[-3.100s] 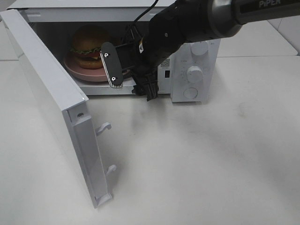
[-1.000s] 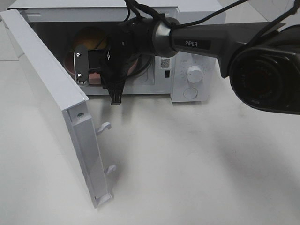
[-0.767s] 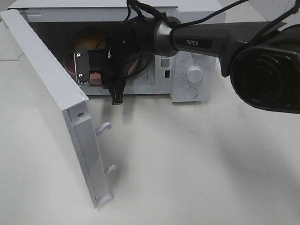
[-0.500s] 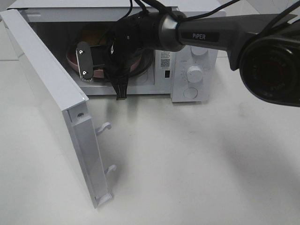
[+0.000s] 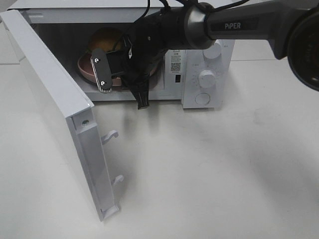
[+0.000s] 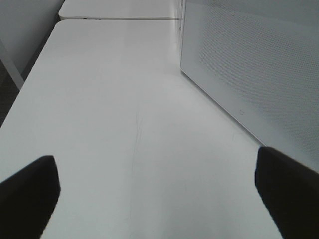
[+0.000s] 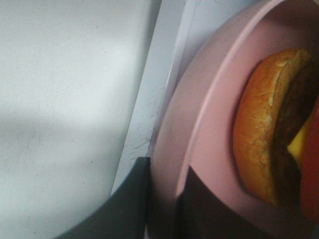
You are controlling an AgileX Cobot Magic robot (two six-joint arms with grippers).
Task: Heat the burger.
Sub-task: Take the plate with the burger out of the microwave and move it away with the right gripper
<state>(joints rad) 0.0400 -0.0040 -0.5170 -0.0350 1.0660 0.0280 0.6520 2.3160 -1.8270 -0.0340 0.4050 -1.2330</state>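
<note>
Burger (image 7: 259, 124), golden bun over dark patty, on pink plate (image 7: 209, 149) inside microwave (image 5: 204, 55); right gripper (image 7: 162, 199) clamped on plate rim. Left gripper (image 6: 159, 184) apart above bare bench (image 6: 114, 114).

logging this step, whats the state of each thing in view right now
microwave door: swung wide open
burger: on the pink plate, inside the microwave
pink plate: rim pinched between the right gripper's jaws, at the microwave's front edge
right gripper: shut on the plate rim
left gripper: open, holding nothing, over bare table beside the microwave
</note>
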